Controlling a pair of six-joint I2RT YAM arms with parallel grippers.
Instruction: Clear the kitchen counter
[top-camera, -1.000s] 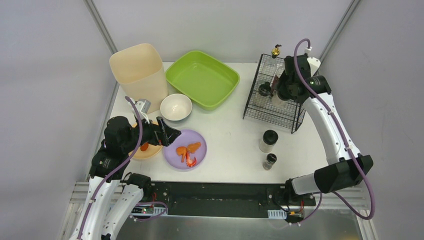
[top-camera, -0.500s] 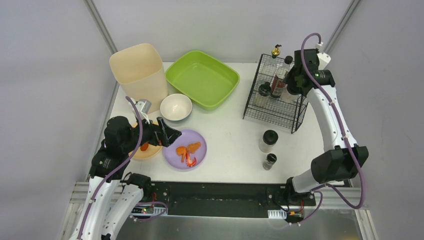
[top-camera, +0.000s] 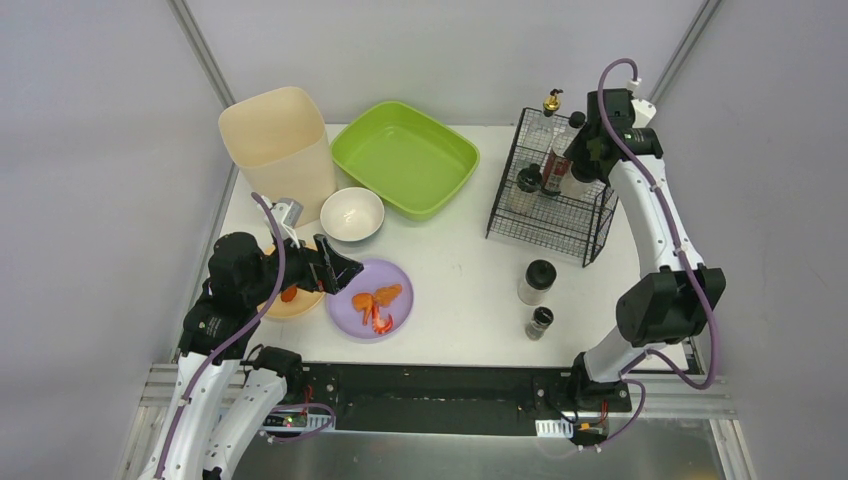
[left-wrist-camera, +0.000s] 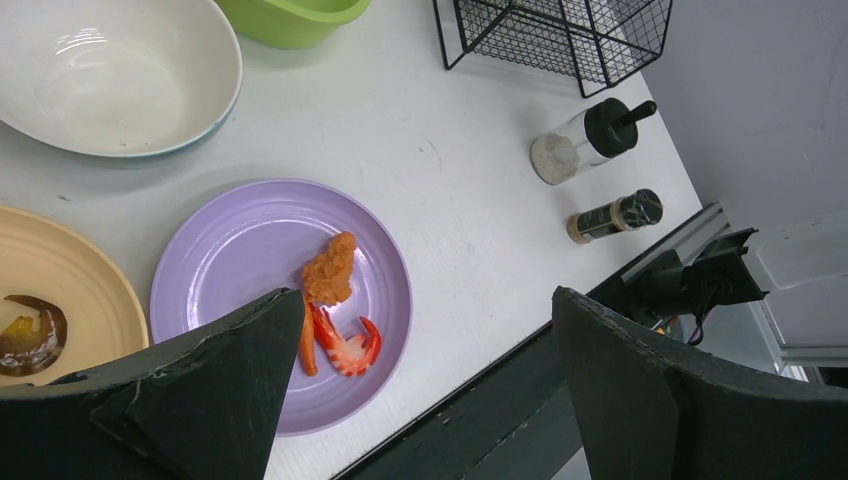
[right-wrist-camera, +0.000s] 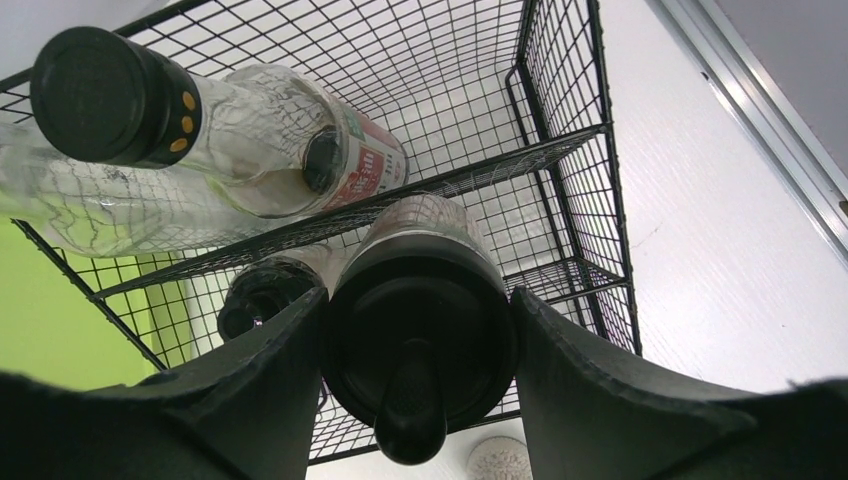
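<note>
Bright, even overhead light, faint soft shadows, little blur.

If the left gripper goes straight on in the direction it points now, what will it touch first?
Most likely the purple plate, near the shrimp. Depth is unclear, so it might be the kitchen counter just beside it.

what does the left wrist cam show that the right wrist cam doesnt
Only the left wrist view: a purple plate holding a shrimp and a fried piece, a white bowl, a yellow plate, a salt shaker and a spice jar.
Only the right wrist view: the right hand closed on a black-lidded jar, and a clear bottle inside the rack.
Both: the wire rack, the white counter and part of the green tray.
</note>
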